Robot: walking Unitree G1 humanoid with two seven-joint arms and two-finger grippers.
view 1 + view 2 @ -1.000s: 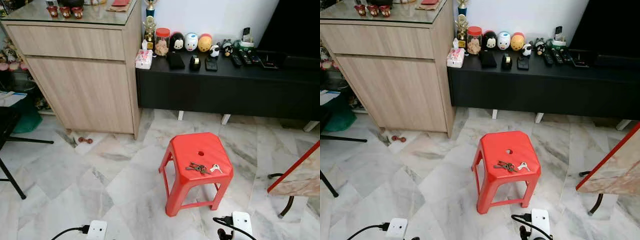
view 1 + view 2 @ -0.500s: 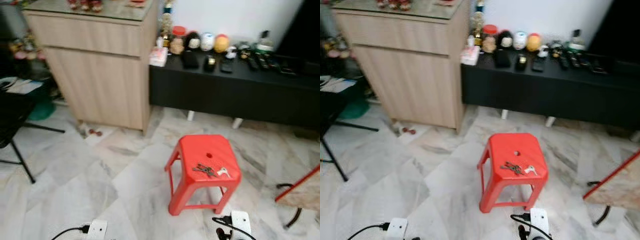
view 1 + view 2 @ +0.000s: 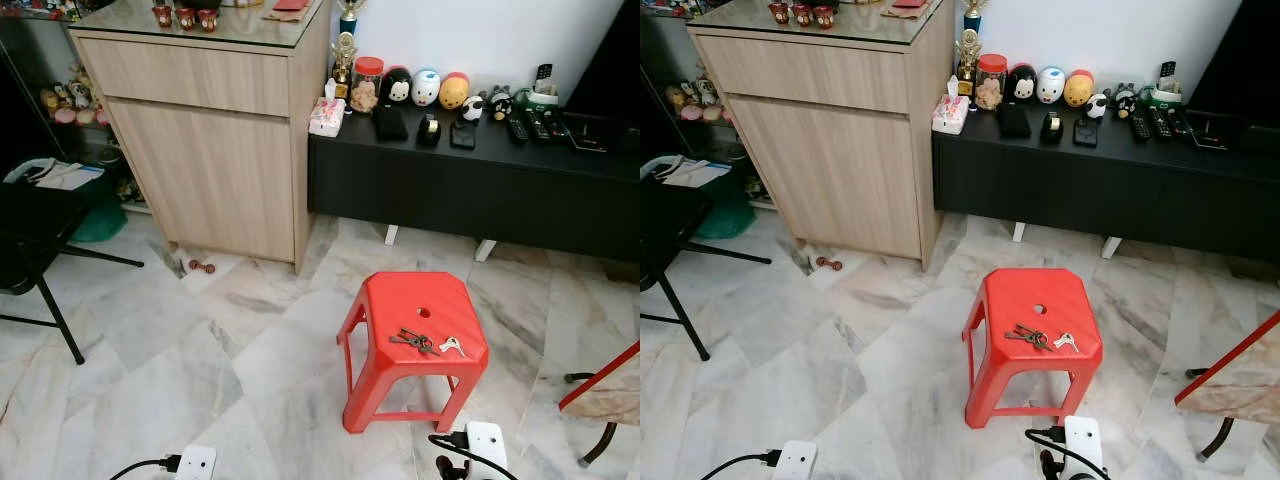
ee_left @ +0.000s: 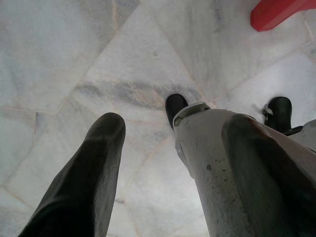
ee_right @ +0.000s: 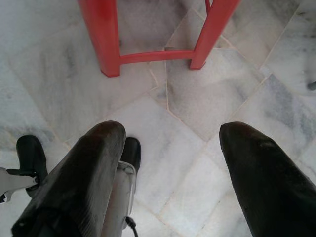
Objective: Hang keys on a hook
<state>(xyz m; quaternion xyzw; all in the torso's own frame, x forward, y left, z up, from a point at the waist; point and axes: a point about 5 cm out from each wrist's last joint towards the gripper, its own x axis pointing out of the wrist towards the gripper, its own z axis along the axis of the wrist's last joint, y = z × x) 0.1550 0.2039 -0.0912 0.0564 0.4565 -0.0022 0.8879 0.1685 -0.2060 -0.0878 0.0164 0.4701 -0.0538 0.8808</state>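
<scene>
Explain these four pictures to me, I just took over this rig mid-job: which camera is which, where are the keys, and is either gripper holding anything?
The two wide pictures come from a stereo camera on a walking humanoid's head, looking forward and down. They show a red stool on a marble floor, with the keys lying on its seat. Behind stand a wooden cabinet and a low black console with figurines and remotes on it.

The other two pictures look along each arm's own two black fingers. The left gripper and the right gripper both point down at the floor, fingers spread, holding nothing. The right wrist picture also catches the stool's legs. No hook can be made out.
</scene>
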